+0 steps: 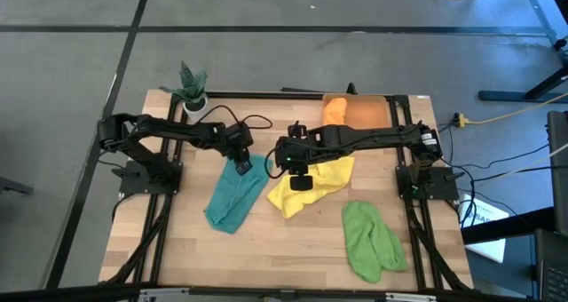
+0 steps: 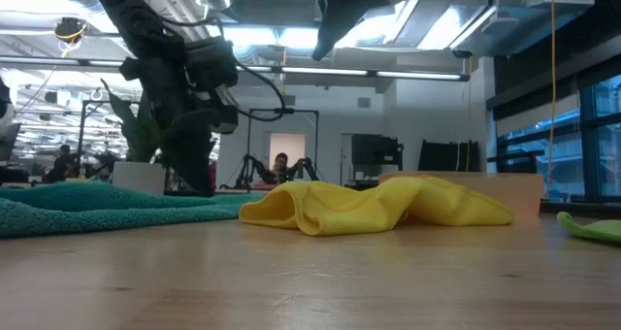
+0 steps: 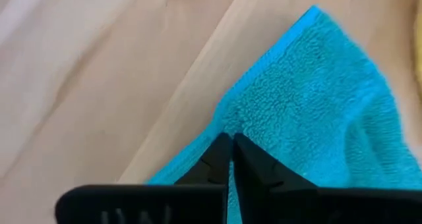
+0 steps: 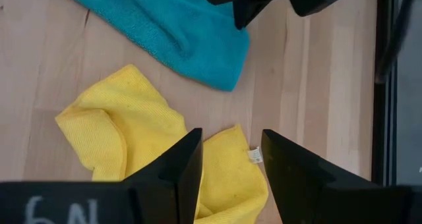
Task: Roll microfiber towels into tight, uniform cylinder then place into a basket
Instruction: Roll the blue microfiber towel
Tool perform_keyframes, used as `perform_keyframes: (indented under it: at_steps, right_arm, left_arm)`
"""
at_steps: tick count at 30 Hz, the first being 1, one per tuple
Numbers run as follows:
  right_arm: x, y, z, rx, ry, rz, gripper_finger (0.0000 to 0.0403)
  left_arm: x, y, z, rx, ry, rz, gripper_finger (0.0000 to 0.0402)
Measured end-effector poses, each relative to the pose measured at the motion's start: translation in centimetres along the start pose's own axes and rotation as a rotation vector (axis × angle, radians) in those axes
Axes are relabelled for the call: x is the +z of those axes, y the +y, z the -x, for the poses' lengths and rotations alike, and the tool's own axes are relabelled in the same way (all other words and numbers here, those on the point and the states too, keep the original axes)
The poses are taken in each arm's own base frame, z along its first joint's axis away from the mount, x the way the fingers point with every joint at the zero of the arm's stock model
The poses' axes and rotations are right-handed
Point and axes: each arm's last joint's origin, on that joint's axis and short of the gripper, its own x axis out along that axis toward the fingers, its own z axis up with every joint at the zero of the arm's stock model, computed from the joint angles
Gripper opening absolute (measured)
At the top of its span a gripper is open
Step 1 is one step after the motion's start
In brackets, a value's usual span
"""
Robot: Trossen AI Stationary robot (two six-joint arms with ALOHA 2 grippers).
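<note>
On the pale wooden bench (image 1: 293, 249), a white pot with a green plant (image 1: 193, 91) stands at the far left corner, and the left arm reaches from its base toward the middle with its elbow bent. The left pincer (image 1: 241, 164) is down on the upper end of the teal towel (image 1: 235, 195), its two dark fingers pressed together on the cloth's edge; the left wrist view shows this pinch up close, the tips meeting on the looped terry pile beside a neatly hemmed corner, which the high view is too far off to show. The towel lies as a long, loosely folded strip. Further right, the right arm stretches across the bench from its base, and the right pincer (image 1: 302, 182) hangs over the crumpled yellow towel (image 1: 324, 179) with its fingers partly open and nothing between them; its wrist view shows a small white tag at the yellow cloth's hem. The low view shows that towel heaped in soft folds. Behind it sits the translucent orange basket (image 1: 368, 111) with the orange towel (image 1: 335, 108) bunched at its left end. The light green towel (image 1: 371, 240) lies folded over near the front right.
</note>
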Motion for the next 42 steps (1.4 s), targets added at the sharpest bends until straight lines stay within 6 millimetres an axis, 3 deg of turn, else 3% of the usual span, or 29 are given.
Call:
perform_keyframes:
  at_steps: [12,26,42]
  right_arm:
    - [0.1,-0.01,0.0,-0.001,-0.01,-0.004,0.0157]
    - [0.1,-0.01,0.0,-0.001,-0.01,-0.004,0.0157]
    - [0.13,-0.02,0.0,-0.002,-0.014,-0.004,0.0157]
  left_arm:
    - [0.07,-0.08,0.54,-0.004,-0.015,-0.001,0.0003]
    - [0.07,-0.09,0.54,-0.004,-0.016,-0.002,0.0072]
    - [0.08,0.05,-0.29,0.022,-0.009,0.002,0.0064]
